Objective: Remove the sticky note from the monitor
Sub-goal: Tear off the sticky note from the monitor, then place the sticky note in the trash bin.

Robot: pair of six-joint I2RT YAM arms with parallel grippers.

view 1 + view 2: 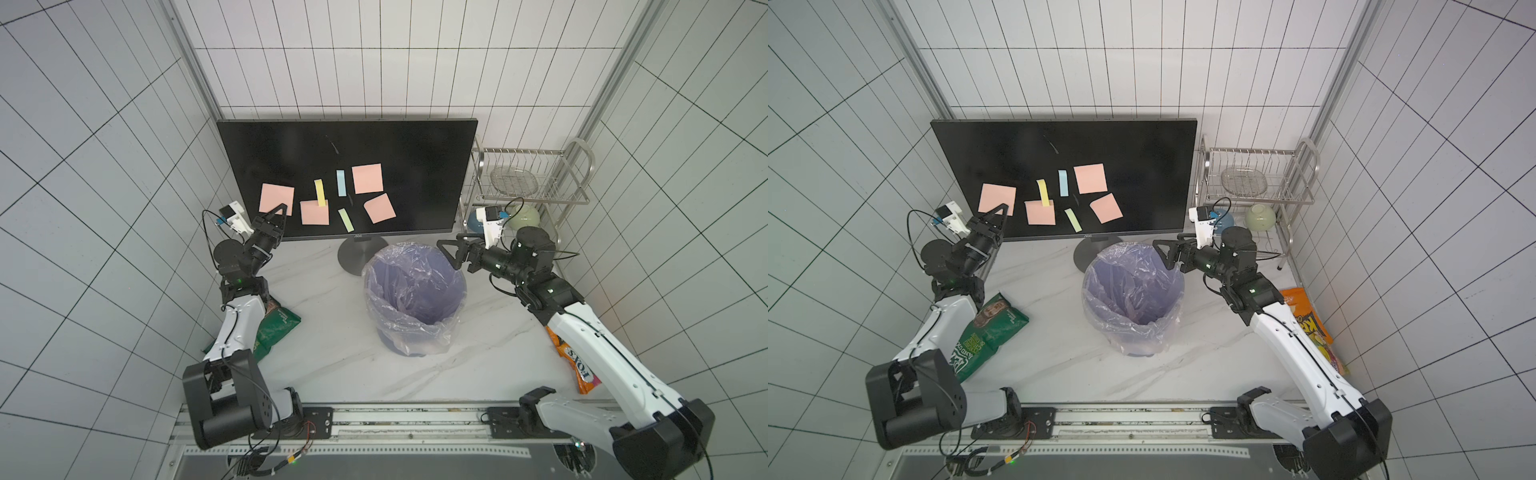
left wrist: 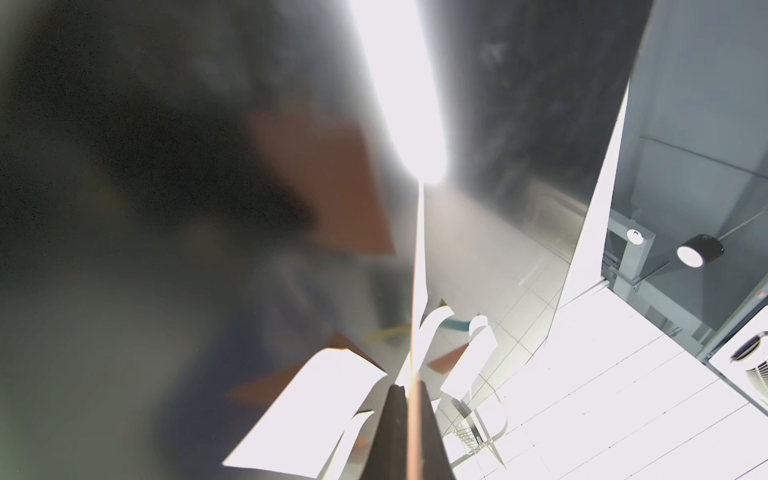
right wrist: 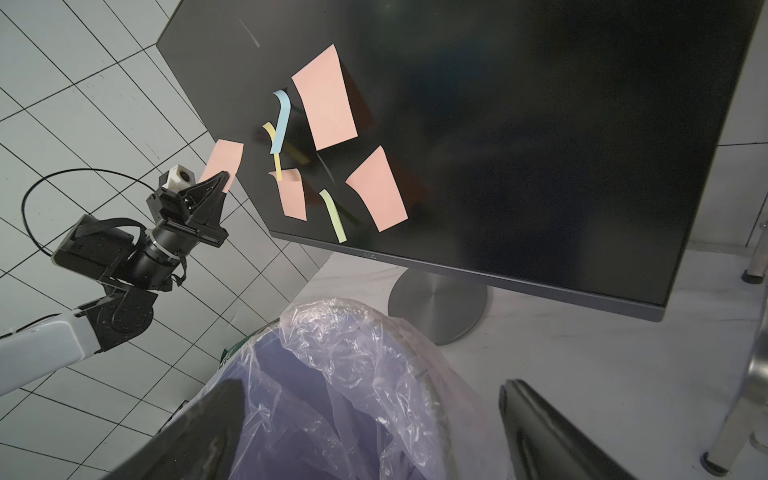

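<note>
The monitor (image 1: 374,137) stands at the back with several sticky notes on its black screen. My left gripper (image 1: 283,207) is shut on the lower corner of the leftmost pink sticky note (image 1: 272,195), also seen in the right wrist view as the sticky note (image 3: 224,158) pinched by that left gripper (image 3: 224,176). In the left wrist view the sticky note (image 2: 417,291) runs edge-on between the closed fingertips (image 2: 395,399). Other pink notes (image 1: 367,178) and yellow, blue and green strips stay on the screen. My right gripper (image 1: 448,254) hangs open over the bin's far rim, holding nothing.
A purple bin (image 1: 457,316) with a clear liner stands in front of the monitor's round base (image 1: 353,257). A wire dish rack (image 1: 536,174) and bowls (image 1: 523,218) sit at the back right. A green snack bag (image 1: 278,328) lies left, an orange one (image 1: 577,365) right.
</note>
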